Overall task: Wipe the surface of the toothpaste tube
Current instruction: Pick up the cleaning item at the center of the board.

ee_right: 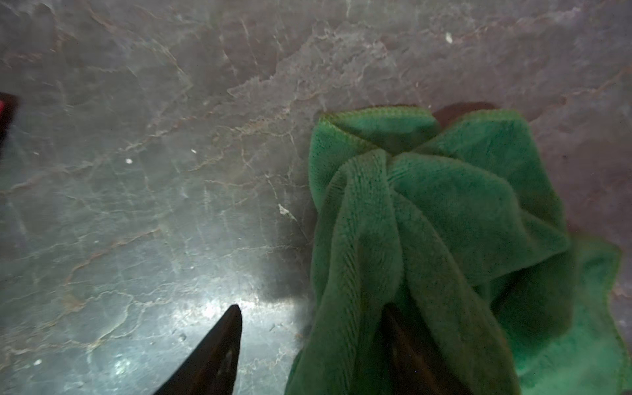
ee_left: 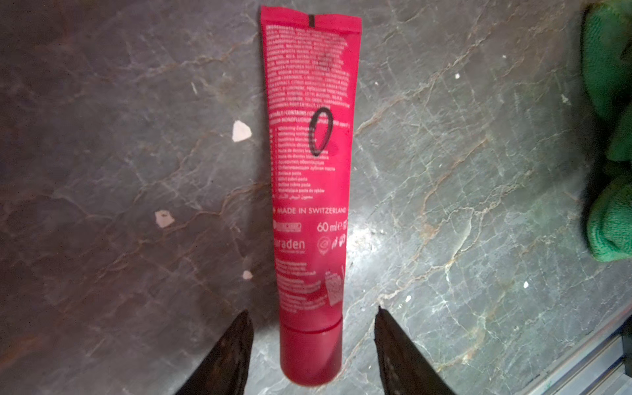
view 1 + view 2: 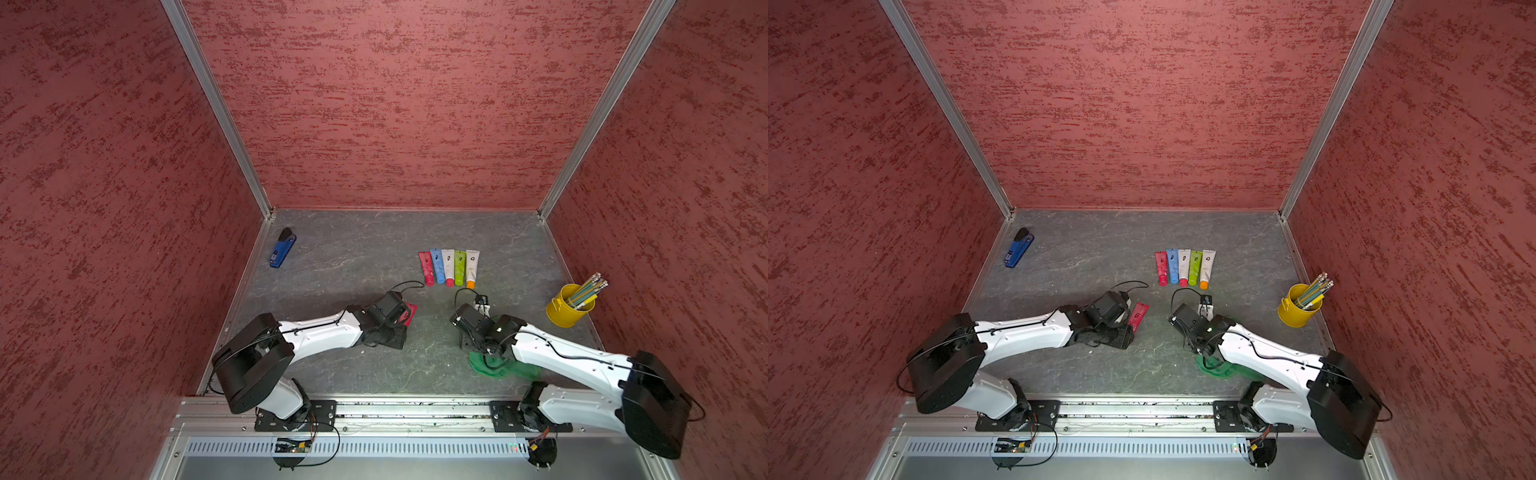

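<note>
A red toothpaste tube [image 2: 309,205] with a black oval drawn on it lies flat on the grey stone table [image 3: 353,266], cap toward my left gripper [image 2: 311,311]. That gripper is open: its dark fingers stand on either side of the cap, with bare table showing in both gaps. In both top views the tube [image 3: 410,312] [image 3: 1138,315] pokes out from under the left wrist. My right gripper [image 1: 313,307] is open. A bunched green cloth [image 1: 444,205] lies beneath one finger, while the other finger [image 1: 222,342] stands clear of it over bare table.
Several coloured tubes [image 3: 449,268] lie in a row behind the grippers. A yellow cup of pencils [image 3: 567,311] stands at the right wall, and a blue stapler [image 3: 282,249] lies at the back left. The cloth [image 3: 490,365] spreads under the right arm.
</note>
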You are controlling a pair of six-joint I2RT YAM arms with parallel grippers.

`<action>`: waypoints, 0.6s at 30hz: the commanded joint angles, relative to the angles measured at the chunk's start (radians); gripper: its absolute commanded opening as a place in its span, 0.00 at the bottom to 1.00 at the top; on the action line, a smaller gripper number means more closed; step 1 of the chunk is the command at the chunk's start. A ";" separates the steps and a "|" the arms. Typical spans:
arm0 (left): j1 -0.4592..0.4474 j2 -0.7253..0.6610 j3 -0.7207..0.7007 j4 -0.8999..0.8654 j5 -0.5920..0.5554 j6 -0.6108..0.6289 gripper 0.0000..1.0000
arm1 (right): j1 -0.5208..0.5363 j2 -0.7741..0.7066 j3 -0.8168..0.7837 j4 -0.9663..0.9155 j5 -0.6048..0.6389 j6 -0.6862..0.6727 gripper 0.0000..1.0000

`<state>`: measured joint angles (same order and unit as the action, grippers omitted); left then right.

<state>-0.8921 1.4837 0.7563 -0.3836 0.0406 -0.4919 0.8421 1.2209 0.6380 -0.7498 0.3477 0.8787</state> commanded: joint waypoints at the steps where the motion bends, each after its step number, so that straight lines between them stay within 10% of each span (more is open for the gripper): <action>1: -0.008 -0.053 -0.031 0.008 -0.033 0.003 0.59 | 0.015 0.019 -0.018 0.035 0.012 0.022 0.55; 8: -0.022 -0.137 -0.096 0.007 -0.062 0.017 0.58 | 0.015 -0.118 0.065 0.158 0.000 -0.079 0.02; 18: -0.033 -0.185 -0.136 0.040 -0.051 0.100 0.52 | -0.037 -0.027 0.181 0.558 -0.344 -0.314 0.00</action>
<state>-0.9207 1.3113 0.6281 -0.3725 -0.0059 -0.4313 0.8192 1.1282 0.7986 -0.3832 0.1444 0.6556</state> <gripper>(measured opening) 0.524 0.048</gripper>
